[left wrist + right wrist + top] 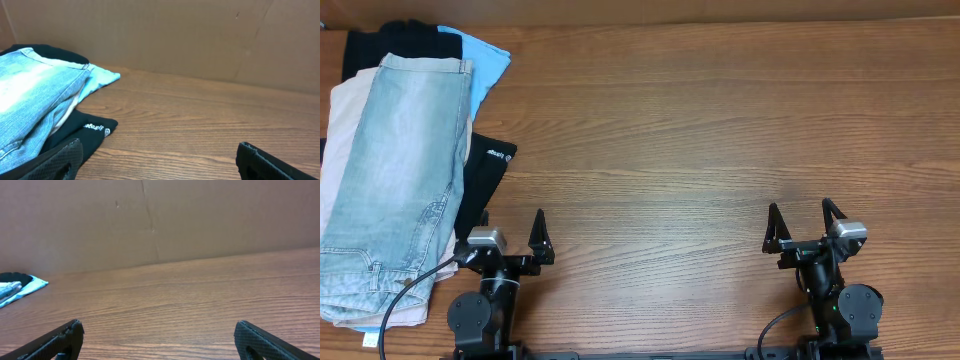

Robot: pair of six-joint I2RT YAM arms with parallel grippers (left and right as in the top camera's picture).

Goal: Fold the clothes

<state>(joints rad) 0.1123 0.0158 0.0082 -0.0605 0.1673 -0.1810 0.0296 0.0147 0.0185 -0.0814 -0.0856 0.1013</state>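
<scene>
The clothes, light blue faded denim shorts [395,180], lie lengthwise on top of a pile at the table's left side, waistband towards the front edge. In the left wrist view the denim shorts [35,95] fill the left. My left gripper [510,222] is raised at the front of the table, just right of the pile, open and holding nothing; its left finger [60,160] is close to the pile's black cloth. My right gripper [801,210] is raised at the front right, far from the clothes, open over bare wood [157,327].
Under the shorts lie beige trousers [345,120], a black garment with a small white logo [488,160] and a light blue cloth [485,55]. A brown cardboard wall [200,35] stands along the table's far edge. The wooden tabletop [720,130] stretches right of the pile.
</scene>
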